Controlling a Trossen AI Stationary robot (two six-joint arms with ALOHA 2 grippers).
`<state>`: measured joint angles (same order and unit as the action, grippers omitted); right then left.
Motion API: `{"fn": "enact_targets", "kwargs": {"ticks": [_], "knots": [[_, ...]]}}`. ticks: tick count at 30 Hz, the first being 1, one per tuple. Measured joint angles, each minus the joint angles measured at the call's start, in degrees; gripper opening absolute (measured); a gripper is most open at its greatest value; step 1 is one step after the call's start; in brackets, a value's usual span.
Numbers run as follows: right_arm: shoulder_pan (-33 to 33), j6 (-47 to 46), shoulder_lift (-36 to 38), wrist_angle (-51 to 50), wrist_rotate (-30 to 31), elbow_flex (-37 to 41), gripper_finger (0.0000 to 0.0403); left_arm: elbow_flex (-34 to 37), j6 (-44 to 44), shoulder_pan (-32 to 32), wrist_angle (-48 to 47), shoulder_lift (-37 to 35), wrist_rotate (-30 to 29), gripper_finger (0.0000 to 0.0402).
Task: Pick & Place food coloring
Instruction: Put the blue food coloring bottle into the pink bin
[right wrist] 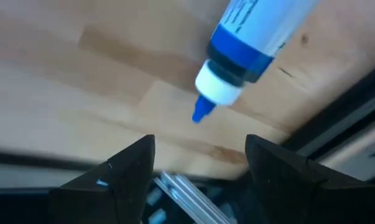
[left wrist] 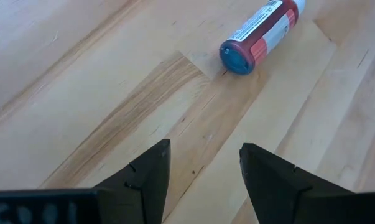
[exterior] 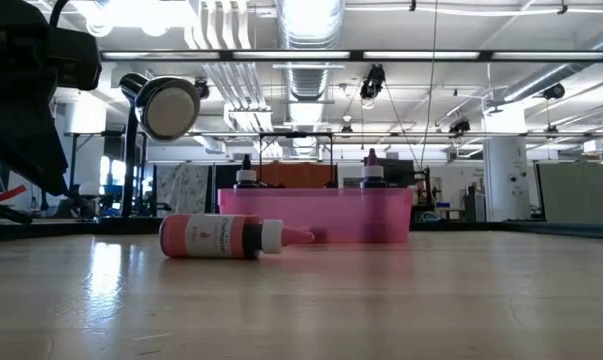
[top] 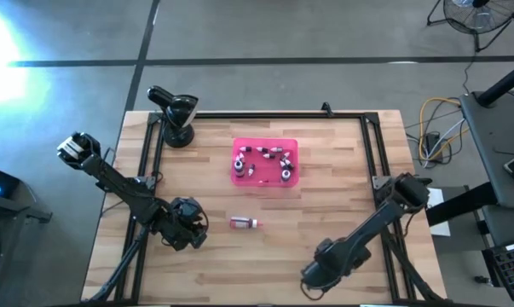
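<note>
Wooden planks form my desk (top: 342, 170), framed by black rails and standing on a grey concrete floor; the low view looks across it into a large workshop hall with ceiling ducts and strip lights. Near the desk's middle sits the pink plastic tray (top: 265, 181), holding a loose group of small food coloring bottles (top: 274, 155), dark-bodied with pale caps; in the low view two dark caps rise above the tray's far wall (exterior: 316, 215). A red food coloring bottle (top: 244, 223) lies on its side on the bare wood, on the near side of the tray and apart from it, its white cap and red nozzle pointing toward my right. My left jaws (top: 191, 228) are low over the desk just to the left of this bottle; they stand apart and hold nothing, and the left wrist view shows the bottle's round base (left wrist: 237, 57) facing them with clear wood between. My right jaws (top: 316, 275) are near the desk's front edge, right of centre. In the right wrist view they stand apart, and a blue food coloring bottle (right wrist: 249, 43) with a white collar and blue nozzle shows beyond them, over the wood close to the black edge rail (right wrist: 336, 140), untouched by either finger. I cannot tell whether that bottle is resting on the desk or clear of it. A black lamp-like camera head (top: 176, 111) stands at the desk's far left corner.
</note>
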<state>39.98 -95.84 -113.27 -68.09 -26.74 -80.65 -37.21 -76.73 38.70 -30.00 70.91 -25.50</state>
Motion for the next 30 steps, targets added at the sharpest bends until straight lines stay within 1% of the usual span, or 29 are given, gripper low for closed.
{"fn": "enact_targets", "kwargs": {"ticks": [2,6,9,14,17,21,24,30], "knots": [[0.59,-5.73,1.56,4.19,1.64,3.54,0.0244,0.01,0.04,0.00,-0.01,0.00,0.64,0.0170],[1.36,-17.55,6.30,9.23,7.27,10.39,0.0238,0.02,0.07,0.00,0.05,0.00,2.63,0.0170],[1.32,-20.88,9.26,12.79,7.93,15.00,0.0237,0.02,-0.07,0.00,0.05,0.00,3.21,0.0170],[1.58,-24.33,11.18,18.83,5.86,20.71,0.0237,0.02,-0.71,0.00,0.05,0.00,3.48,0.0170],[2.25,-25.93,11.32,22.32,6.00,22.34,0.0235,0.01,-1.67,0.00,0.04,0.00,3.48,0.0170],[3.37,-25.45,11.17,23.78,6.62,23.06,0.0233,0.02,-2.45,0.00,0.04,0.00,3.48,0.0170],[3.83,-24.88,11.31,23.93,7.18,23.24,0.0220,0.02,-2.49,0.00,0.04,0.00,3.46,0.0170],[3.94,-23.72,11.52,23.53,8.05,23.35,0.0174,0.02,-2.54,0.00,0.03,0.00,3.44,0.0170]]}}
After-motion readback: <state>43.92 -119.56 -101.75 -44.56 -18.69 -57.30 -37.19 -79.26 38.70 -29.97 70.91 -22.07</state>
